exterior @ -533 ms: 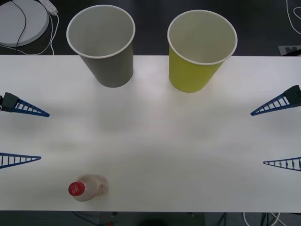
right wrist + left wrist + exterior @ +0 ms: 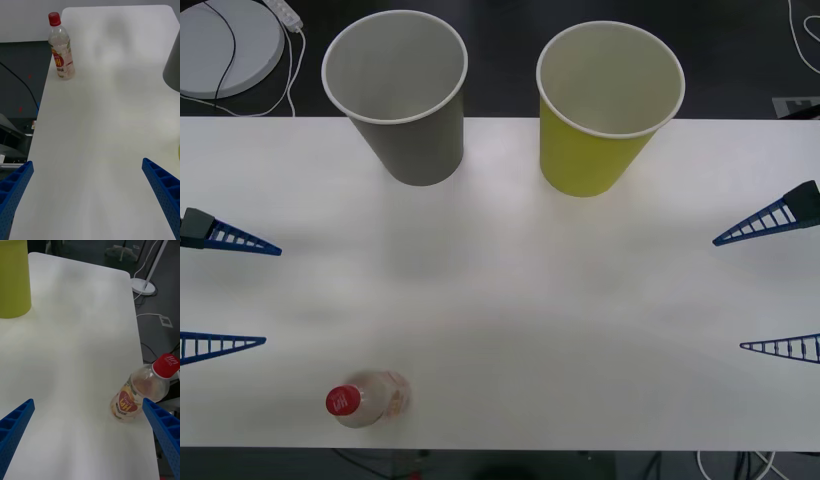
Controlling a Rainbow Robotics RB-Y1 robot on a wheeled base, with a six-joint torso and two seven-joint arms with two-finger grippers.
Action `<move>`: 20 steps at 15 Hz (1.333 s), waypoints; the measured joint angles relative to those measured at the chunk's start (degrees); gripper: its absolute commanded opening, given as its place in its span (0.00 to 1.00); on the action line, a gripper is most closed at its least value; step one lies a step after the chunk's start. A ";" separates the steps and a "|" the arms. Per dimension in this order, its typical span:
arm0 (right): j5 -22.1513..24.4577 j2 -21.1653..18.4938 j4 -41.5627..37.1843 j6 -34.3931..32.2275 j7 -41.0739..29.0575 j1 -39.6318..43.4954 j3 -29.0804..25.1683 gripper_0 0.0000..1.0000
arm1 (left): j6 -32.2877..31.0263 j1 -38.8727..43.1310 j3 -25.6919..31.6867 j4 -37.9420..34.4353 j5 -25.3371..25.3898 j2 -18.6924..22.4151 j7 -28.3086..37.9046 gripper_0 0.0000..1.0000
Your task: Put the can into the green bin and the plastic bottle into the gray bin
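The plastic bottle (image 2: 370,398) (image 2: 62,52) (image 2: 140,395) stands upright with its red cap near the table's front edge, on the left. The gray bin (image 2: 405,110) (image 2: 173,65) and the green bin (image 2: 600,120) (image 2: 14,281) stand side by side at the back of the table, gray to the left of green. My left gripper (image 2: 272,295) (image 2: 88,402) hangs open at the left edge, a little behind the bottle and apart from it. Over at the right edge my right gripper (image 2: 728,294) (image 2: 88,162) is open too, holding nothing. The can is out of view.
The white table (image 2: 510,300) spreads bare between the grippers. Past its far left corner a round white stand base (image 2: 220,45) with cables lies on the dark floor. More cables run along the floor at the right.
The left gripper has drawn back slightly toward the left edge. The bottle, both bins and the right gripper have not moved.
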 measured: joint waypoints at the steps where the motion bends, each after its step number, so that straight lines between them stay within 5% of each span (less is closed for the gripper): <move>1: 0.00 0.00 0.00 0.00 0.00 0.00 0.00 1.00 | -0.11 0.06 -0.05 0.16 0.18 -0.01 -0.38 1.00; 20: 0.00 0.00 0.00 0.00 0.00 0.00 0.00 1.00 | -7.81 3.56 -7.62 14.55 1.05 -0.13 -29.14 1.00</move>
